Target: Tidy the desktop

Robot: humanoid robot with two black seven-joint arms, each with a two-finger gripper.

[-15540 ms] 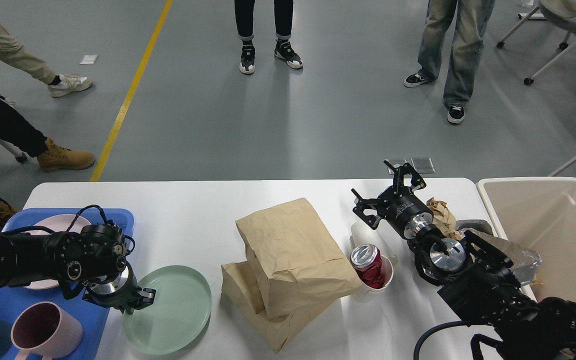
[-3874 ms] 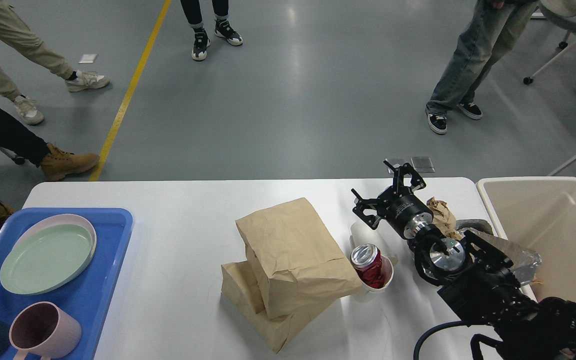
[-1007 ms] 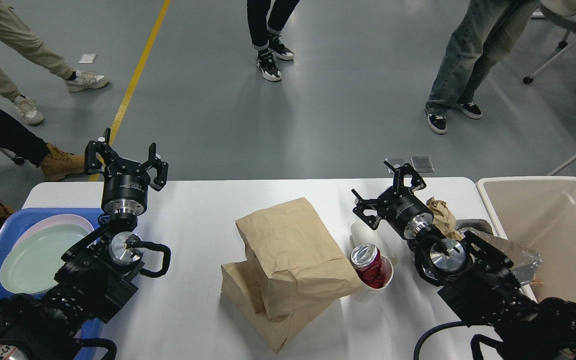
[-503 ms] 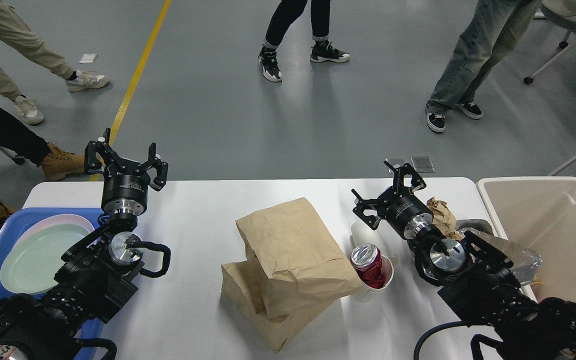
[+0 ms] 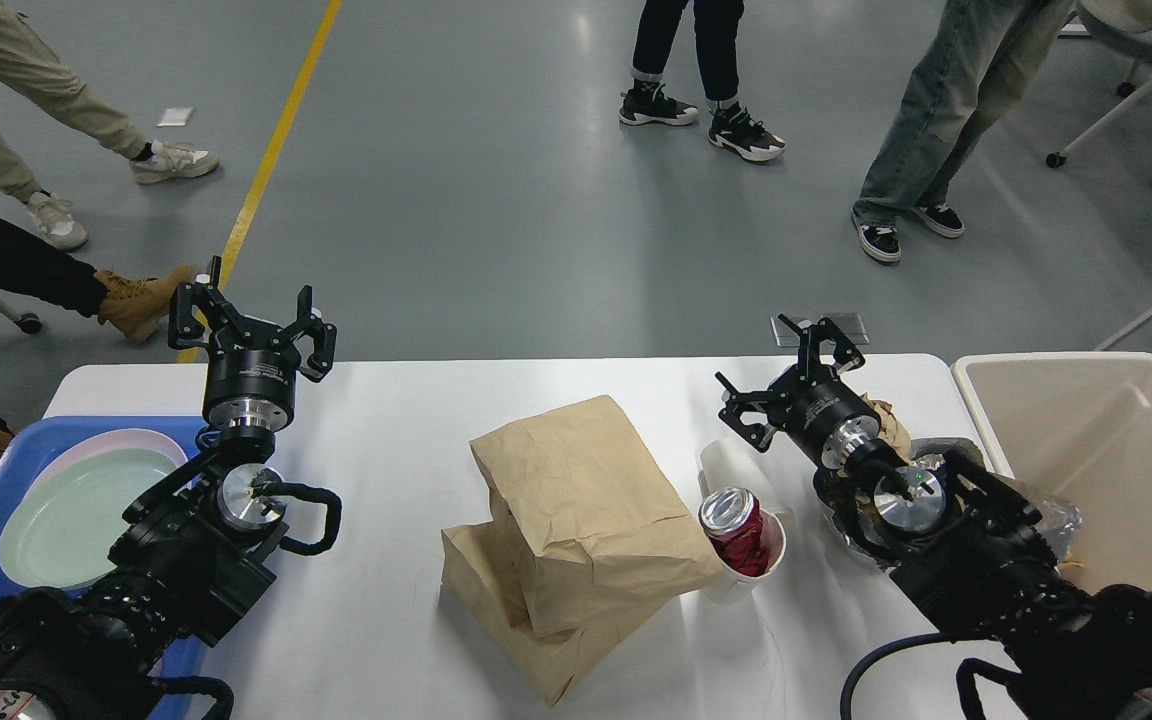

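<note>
Containers come first: a blue plastic tray (image 5: 236, 432) at the left edge of the white counter (image 5: 396, 440) holds a pale green plate (image 5: 66, 515) nested on a pink one (image 5: 96, 445). A white paper cup (image 5: 761, 575) right of centre holds a crushed red can (image 5: 733, 518), shiny top up. Off the counter's right end stands a beige bin (image 5: 1096, 440); crumpled foil (image 5: 1056, 520) lies at its near-left rim, while its visible interior looks bare.

One brown paper bag (image 5: 576, 530), creased and bulky, lies mid-counter, the upper part folded over the lower. A crumpled brown paper wad (image 5: 886, 420) sits behind the right arm.

The counter is smooth, matte, with rounded corners; it fills the lower half of the view, long axis running left to right.

Left claw (image 5: 252, 322) is raised over the far-left edge, fingers spread, empty. Right claw (image 5: 794, 375) hovers near the wad and cup, fingers likewise spread, gripping nothing.
</note>
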